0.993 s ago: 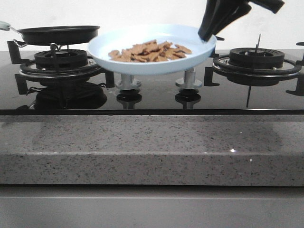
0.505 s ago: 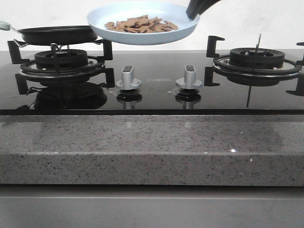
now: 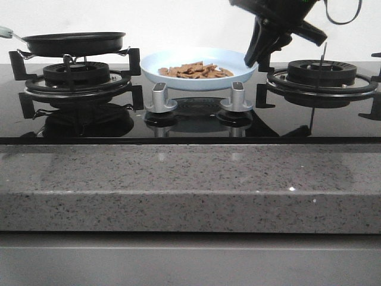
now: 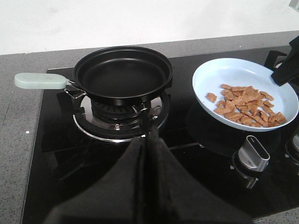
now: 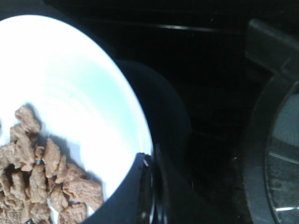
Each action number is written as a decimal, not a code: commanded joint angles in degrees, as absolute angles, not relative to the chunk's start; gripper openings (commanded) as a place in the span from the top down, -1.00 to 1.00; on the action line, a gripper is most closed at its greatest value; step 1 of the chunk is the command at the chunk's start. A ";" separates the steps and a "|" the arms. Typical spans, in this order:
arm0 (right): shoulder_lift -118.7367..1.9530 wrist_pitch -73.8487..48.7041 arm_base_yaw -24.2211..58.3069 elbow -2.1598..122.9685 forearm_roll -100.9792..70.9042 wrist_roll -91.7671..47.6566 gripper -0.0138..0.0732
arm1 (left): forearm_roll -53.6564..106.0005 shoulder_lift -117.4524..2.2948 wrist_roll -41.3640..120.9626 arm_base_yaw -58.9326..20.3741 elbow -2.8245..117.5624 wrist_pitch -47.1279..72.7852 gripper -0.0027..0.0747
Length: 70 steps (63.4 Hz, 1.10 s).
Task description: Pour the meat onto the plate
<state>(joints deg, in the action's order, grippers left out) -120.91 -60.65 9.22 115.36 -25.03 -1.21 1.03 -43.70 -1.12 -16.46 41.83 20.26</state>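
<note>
Two arms are sharing this stove top, and only one is working. At the nine o'clock side the black frying pan [image 3: 74,42] is sitting empty on its burner, pale handle pointing away from the middle. The left gripper [image 4: 145,154] is hanging just short of that burner with its jaws pressed together, gripping nothing.

Toward the centre, the plate [image 3: 178,81] is held low over the glass hob just behind the two silver knobs [image 3: 160,97], and the meat [image 3: 195,70] is heaped inside it, crowding the six o'clock half, as the left wrist view shows. The plate's base is not yet resting on the glass.

At the plate's three o'clock rim the right gripper [image 3: 257,58] is clamping the edge, one finger over and one under; the right wrist view shows the rim [image 5: 140,135] running into the closed jaws. Further toward three o'clock the second burner [image 3: 322,74] is standing bare.

Judging by the empty pan, the pour seems done and the step in hand is setting the plate down. Doing it well means keeping the dish level, lowering until the base is bearing flat, then parting the jaws gently and drawing straight away from the rim, so that nothing tips and no strips slide over the edge.
</note>
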 commanded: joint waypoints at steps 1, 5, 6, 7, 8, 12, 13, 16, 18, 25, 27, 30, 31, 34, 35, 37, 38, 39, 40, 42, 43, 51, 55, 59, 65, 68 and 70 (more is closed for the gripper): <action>-117.50 -58.93 8.94 117.70 -27.85 -1.05 0.84 | 1.05 -43.56 -1.60 -17.07 43.39 15.21 0.98; -117.64 -59.15 8.94 117.70 -27.59 -1.05 0.84 | 1.05 -43.56 -1.60 -17.07 43.39 15.21 0.98; -117.70 -59.20 8.94 117.70 -27.44 -1.05 0.84 | 1.05 -43.56 -1.60 -17.07 43.39 15.21 0.98; -117.70 -59.21 8.94 117.70 -27.34 -1.05 0.84 | 1.05 -43.56 -1.60 -17.07 43.39 15.21 0.98; -117.70 -59.21 8.94 117.70 -27.25 -1.05 0.84 | 1.05 -43.56 -1.60 -17.07 43.39 15.21 0.98; -117.70 -59.25 8.94 117.70 -27.12 -1.05 0.83 | 1.05 -43.56 -1.60 -17.07 43.39 15.21 0.98; -117.70 -59.25 8.94 117.70 -27.07 -1.05 0.83 | 1.05 -43.56 -1.60 -17.07 43.39 15.21 0.98; -117.70 -59.25 8.94 117.70 -26.87 -1.05 0.78 | 1.05 -43.56 -1.60 -17.07 43.39 15.21 0.98; -117.70 -59.25 8.94 117.70 -26.65 -1.05 0.74 | 1.05 -43.56 -1.60 -17.07 43.39 15.21 0.98; -117.70 -59.39 8.94 117.70 -25.41 -1.05 0.54 | 1.05 -43.56 -1.60 -17.07 43.39 15.21 0.98; -117.70 -59.52 8.94 117.70 -25.17 -1.05 0.46 | 1.05 -43.56 -1.60 -17.07 43.39 15.21 0.98; -117.70 -59.64 8.94 117.70 -25.02 -1.05 0.37 | 1.05 -43.56 -1.60 -17.07 43.39 15.21 0.98; -117.70 -59.67 8.94 117.70 -25.02 -1.05 0.34 | 1.05 -43.56 -1.60 -17.07 43.39 15.21 0.98; -117.70 -59.71 8.94 117.70 -25.02 -1.05 0.29 | 1.16 -43.56 -1.60 -17.07 43.39 15.21 0.98; -117.70 -59.71 8.94 117.70 -25.02 -1.05 0.28 | 1.16 -43.56 -1.60 -17.07 43.39 15.21 0.98; -117.70 -59.71 8.94 117.70 -25.02 -1.05 0.28 | 1.16 -43.56 -1.60 -17.07 43.39 15.21 0.98; -117.70 -59.71 8.94 117.70 -25.02 -1.05 0.28 | 1.16 -43.56 -1.60 -17.07 43.39 15.21 0.98; -117.70 -59.71 8.94 117.70 -25.02 -1.05 0.28 | 1.16 -43.56 -1.60 -17.07 43.39 15.21 0.98; -117.70 -59.71 8.94 117.70 -25.02 -1.05 0.28 | 1.16 -43.56 -1.60 -17.07 43.39 15.21 0.98; -117.62 -59.71 8.94 117.70 -25.02 -1.05 0.28 | 1.16 -43.56 -1.60 -17.07 43.39 15.21 0.98; -117.63 -59.71 8.94 117.75 -24.97 -1.05 0.28 | 1.16 -43.56 -1.60 -17.07 43.39 15.21 0.98; -117.47 -61.00 8.58 119.67 -24.91 -1.05 0.28 | 1.16 -43.56 -1.60 -17.07 43.39 15.21 0.98; -117.47 -62.99 8.46 121.47 -24.91 -1.05 0.28 | 1.16 -43.56 -1.60 -17.07 43.39 15.21 0.98; -117.47 -65.30 8.46 123.74 -24.84 -1.05 0.34 | 1.16 -43.56 -1.60 -17.07 43.39 15.21 0.98; -117.47 -68.58 8.46 126.86 -24.66 -1.05 0.53 | 1.16 -43.56 -1.60 -17.07 43.39 15.21 0.98; -117.47 -70.03 8.46 128.22 -24.46 -1.05 0.68 | 1.16 -43.56 -1.60 -17.07 43.39 15.21 0.98; -117.47 -71.09 8.46 129.10 -24.22 -1.05 0.79 | 1.16 -43.56 -1.60 -17.07 43.39 15.21 0.98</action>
